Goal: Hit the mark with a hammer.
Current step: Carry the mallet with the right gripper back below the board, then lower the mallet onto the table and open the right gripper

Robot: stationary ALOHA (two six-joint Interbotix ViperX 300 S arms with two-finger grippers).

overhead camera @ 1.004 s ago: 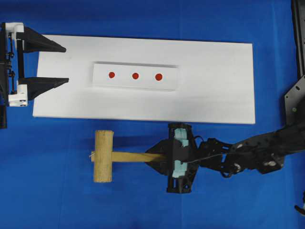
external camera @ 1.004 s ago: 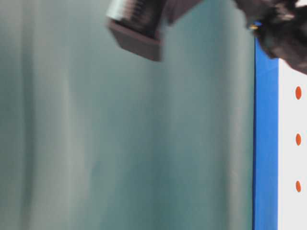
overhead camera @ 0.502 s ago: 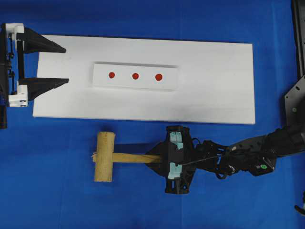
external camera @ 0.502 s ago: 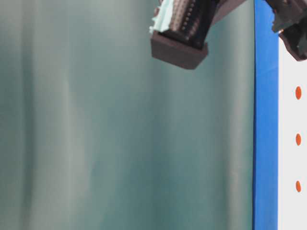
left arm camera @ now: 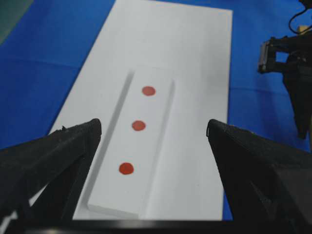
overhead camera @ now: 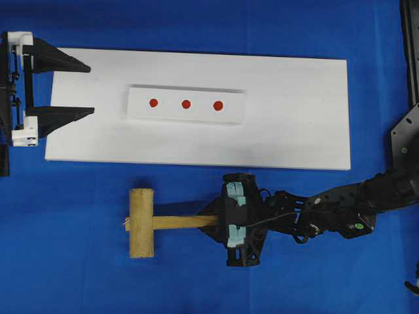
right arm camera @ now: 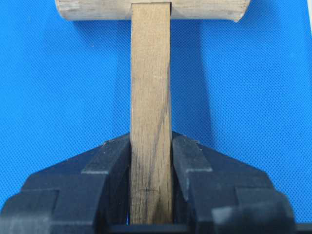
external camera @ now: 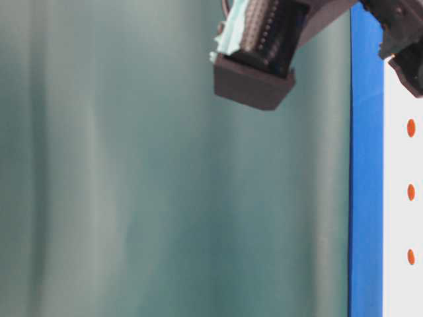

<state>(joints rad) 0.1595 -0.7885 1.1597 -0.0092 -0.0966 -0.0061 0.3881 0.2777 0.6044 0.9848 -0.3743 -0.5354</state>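
Note:
The hammer (overhead camera: pixel 141 222), a light-wood mallet, is over the blue cloth in front of the white board (overhead camera: pixel 294 111), its head to the left. My right gripper (overhead camera: pixel 213 221) is shut on the flat handle (right arm camera: pixel 150 97), well back from the head (right arm camera: pixel 195 9); the right gripper (right arm camera: pixel 151 141) presses the wood from both sides. Three red marks lie in a row on a raised white strip (overhead camera: pixel 186 104), the middle mark (left arm camera: pixel 138 125) straight ahead of my left gripper (left arm camera: pixel 153 126). That left gripper (overhead camera: pixel 90 88) stands open and empty over the board's left end.
The right arm (overhead camera: pixel 340 209) stretches in from the right edge. Blue cloth (overhead camera: pixel 65 261) covers the table around the board. In the table-level view only the right gripper's body (external camera: pixel 258 53) and the marks (external camera: pixel 411 192) at the right edge show.
The right gripper has sunk toward the cloth with the hammer and shifted slightly left; the hammer's shadow has drawn closer. The left gripper has not moved.

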